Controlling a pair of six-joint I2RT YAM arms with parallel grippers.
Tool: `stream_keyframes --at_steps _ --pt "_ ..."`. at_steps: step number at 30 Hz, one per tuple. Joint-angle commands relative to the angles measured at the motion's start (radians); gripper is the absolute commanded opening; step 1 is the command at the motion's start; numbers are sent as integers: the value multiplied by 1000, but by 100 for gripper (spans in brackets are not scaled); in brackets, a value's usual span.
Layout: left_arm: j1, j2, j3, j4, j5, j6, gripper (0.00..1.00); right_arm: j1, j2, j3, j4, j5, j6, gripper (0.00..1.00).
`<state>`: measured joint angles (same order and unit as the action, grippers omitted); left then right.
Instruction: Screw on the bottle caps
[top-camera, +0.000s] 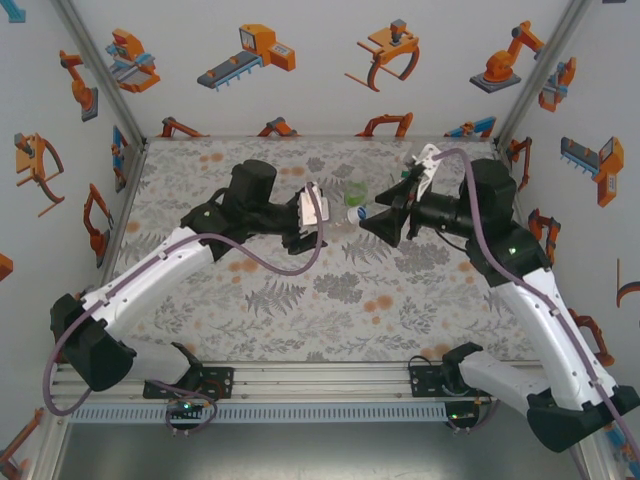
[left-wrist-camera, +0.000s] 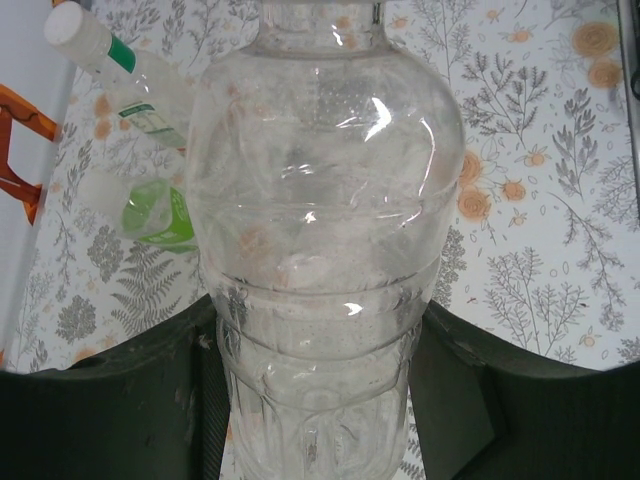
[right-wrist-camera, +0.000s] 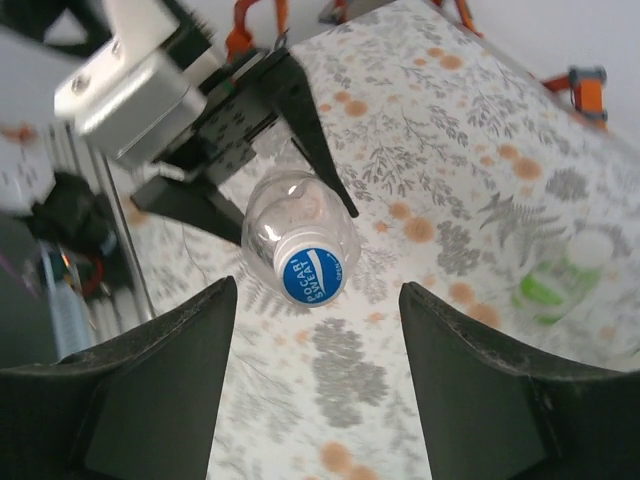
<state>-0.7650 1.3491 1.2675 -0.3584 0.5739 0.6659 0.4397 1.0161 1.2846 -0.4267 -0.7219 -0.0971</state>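
Viewing from overhead, I see the floral-patterned table (top-camera: 300, 310) filling the centre of the frame; walls printed with orange robot drawings enclose it on three sides. The left arm (top-camera: 160, 265) reaches in from the lower left and the right arm (top-camera: 540, 300) from the lower right; they meet just above the frame's centre. The left gripper (top-camera: 322, 215) is closed around the body of the large clear bottle (left-wrist-camera: 320, 250); in the left wrist view its dark fingers press against both sides of the ribbed lower body, and the bottle is held clear of the table, lying roughly level, with its mouth pointing towards the right arm. The right gripper (top-camera: 372, 220) faces that mouth with its jaws well apart and holding nothing; in the right wrist view its two fingers stand either side of the bottle's end, with a gap on each side. The slim bottle (left-wrist-camera: 130, 90), bearing a green-and-white label, lies on the table at the upper left of the left wrist view; the green bottle (left-wrist-camera: 160, 212) lies just below it, on its side. The blue cap (right-wrist-camera: 313, 279), printed with white lettering, sits on the held bottle's mouth at the centre of the right wrist view; I cannot tell how tightly it is screwed. The white cap (left-wrist-camera: 75, 25) sits on the slim bottle's end.
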Motion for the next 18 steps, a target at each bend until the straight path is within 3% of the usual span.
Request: stream_keyframes --at_steps 1,6,18 --pt "0 -38 -14 -31 38 23 0 4 49 108 -181 -211 -455 61" --pt "0 -56 -18 -48 35 30 0 4 92 139 -222 -260 -572 62" --pt "-2 -62 -17 -68 32 30 0 39 117 105 -150 -256 -581 49"
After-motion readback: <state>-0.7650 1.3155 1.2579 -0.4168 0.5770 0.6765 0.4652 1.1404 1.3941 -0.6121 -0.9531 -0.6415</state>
